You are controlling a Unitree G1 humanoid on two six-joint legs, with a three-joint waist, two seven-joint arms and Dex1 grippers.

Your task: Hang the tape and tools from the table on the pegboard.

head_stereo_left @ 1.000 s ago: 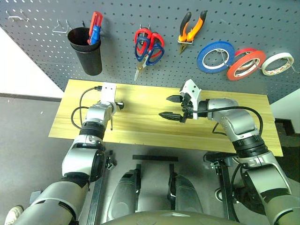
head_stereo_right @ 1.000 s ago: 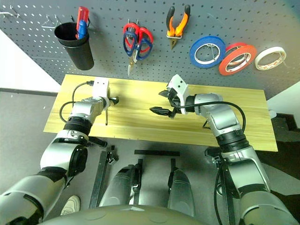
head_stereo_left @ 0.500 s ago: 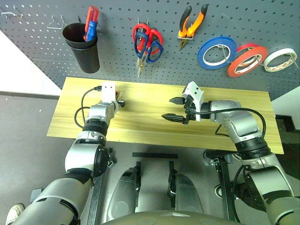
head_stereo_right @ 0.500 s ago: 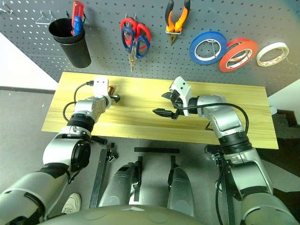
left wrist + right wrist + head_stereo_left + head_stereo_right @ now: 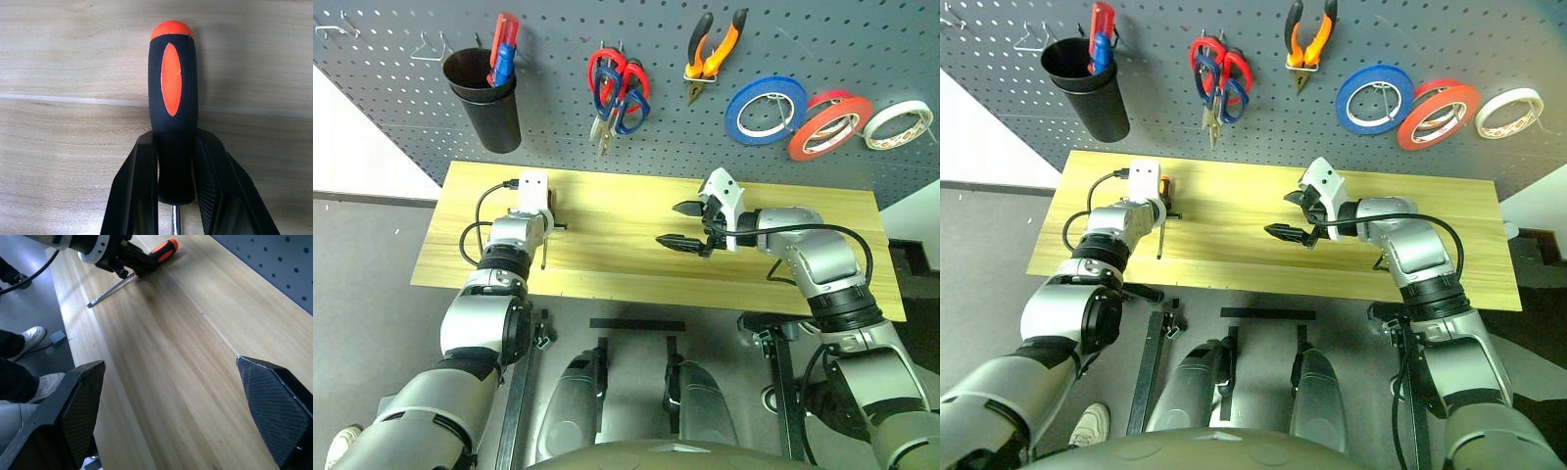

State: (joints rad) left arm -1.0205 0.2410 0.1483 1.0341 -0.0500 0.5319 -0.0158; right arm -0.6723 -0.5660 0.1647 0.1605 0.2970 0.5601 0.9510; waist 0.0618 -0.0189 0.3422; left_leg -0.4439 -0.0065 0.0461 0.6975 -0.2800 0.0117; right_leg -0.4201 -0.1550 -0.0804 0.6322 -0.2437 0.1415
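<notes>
Jaws of our left gripper (image 5: pixel 176 188) pinch the screwdriver (image 5: pixel 172 112), black-and-orange handle, lying flat on the bench (image 5: pixel 617 245); our right gripper (image 5: pixel 683 223) hangs above mid-bench, jaws spread wide.

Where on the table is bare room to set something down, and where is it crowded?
The table is bare between the left gripper, shut on the screwdriver, and the open right gripper. It is bare again from the right forearm to the table's right end. The crowded part is the pegboard above.
</notes>
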